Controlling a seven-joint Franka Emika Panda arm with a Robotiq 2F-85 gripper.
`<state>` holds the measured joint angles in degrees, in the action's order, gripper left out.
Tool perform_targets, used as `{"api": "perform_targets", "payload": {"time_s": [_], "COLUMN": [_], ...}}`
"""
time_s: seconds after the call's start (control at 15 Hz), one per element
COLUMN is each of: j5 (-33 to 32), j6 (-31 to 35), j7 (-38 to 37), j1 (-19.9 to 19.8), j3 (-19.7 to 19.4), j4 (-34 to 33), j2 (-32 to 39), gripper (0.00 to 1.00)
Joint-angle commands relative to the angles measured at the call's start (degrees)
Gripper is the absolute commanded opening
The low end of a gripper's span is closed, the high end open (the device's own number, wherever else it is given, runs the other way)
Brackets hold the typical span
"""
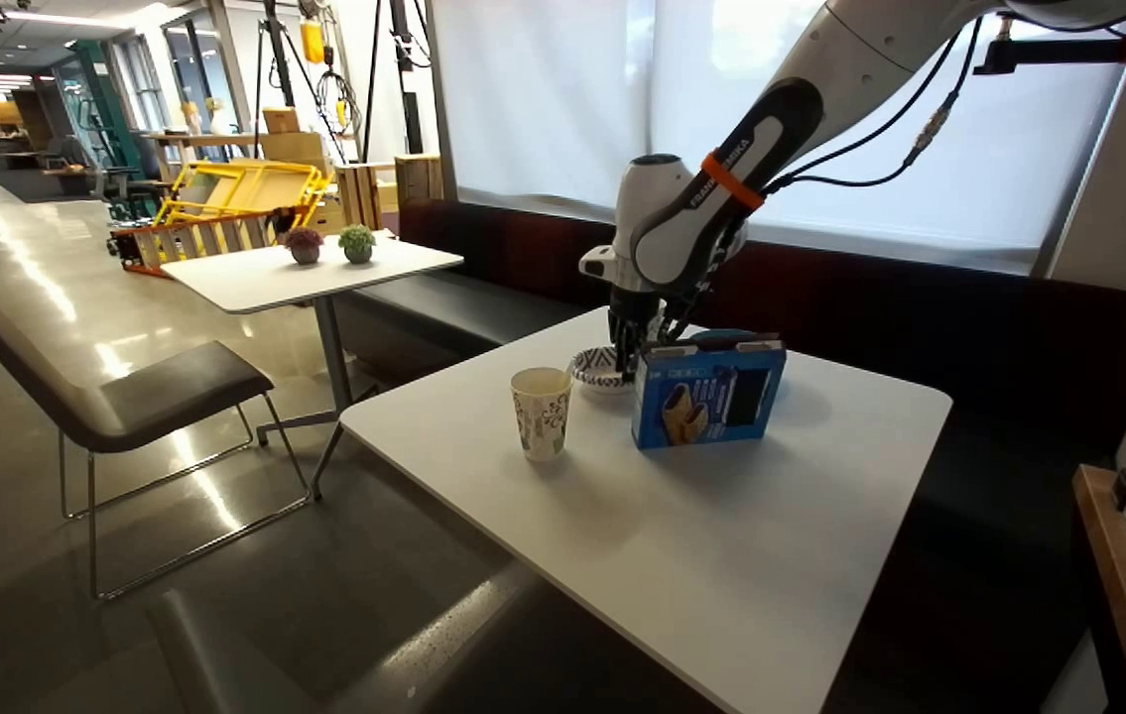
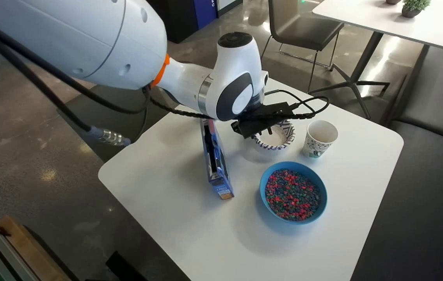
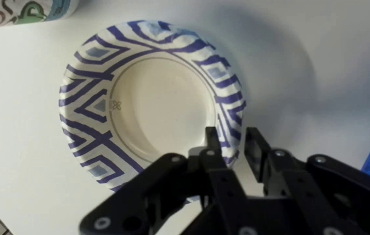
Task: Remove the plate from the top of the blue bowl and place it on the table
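The plate is a round white paper dish with a purple zigzag rim. It sits on the white table [image 2: 213, 238], apart from the blue bowl, and shows in both exterior views [image 1: 594, 369] [image 2: 280, 136] and the wrist view [image 3: 168, 101]. The round blue bowl [image 2: 315, 177] stands uncovered, holding many small red and dark bits; in an exterior view it is mostly hidden behind a box. My gripper [image 3: 231, 138] points down at the plate's edge, one finger inside the rim and one outside. A gap shows between fingers and rim; they are partly open, not clamped.
A blue food box [image 1: 706, 397] stands upright close beside the gripper; it also shows in an exterior view [image 2: 217, 164]. A patterned paper cup [image 1: 541, 416] stands near the plate on the opposite side. A bench [image 2: 432, 171] runs along the table.
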<state>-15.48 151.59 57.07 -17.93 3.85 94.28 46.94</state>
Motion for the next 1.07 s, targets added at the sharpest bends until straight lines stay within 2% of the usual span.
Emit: {"api": "perform_targets", "payload": {"time_s": [0.0,0.13,0.2,0.33,0.53,0.67,1.0], "j5": [2.63,4.49,5.86,7.65,11.29,12.50,13.33], "j6": [-4.81,-10.80,-12.57,-18.48,-22.29,-20.21,-13.49], "j7": [-0.22,-4.69,-4.49,-10.04,-16.21,-20.85,-33.34], "j1": [0.91,2.38,1.63,2.96,2.64,2.83,3.53], "j3": [-0.88,-2.14,-1.10,-2.09,-2.02,-2.92,-5.49], "j4": [-1.52,-2.15,-1.59,0.33,2.86,5.95,19.58], "j2": [-0.73,-2.56,-3.78,-8.59,-14.91,-18.71,-30.83], "gripper": [0.61,0.76,0.83,0.99,1.00,1.00,1.00]}}
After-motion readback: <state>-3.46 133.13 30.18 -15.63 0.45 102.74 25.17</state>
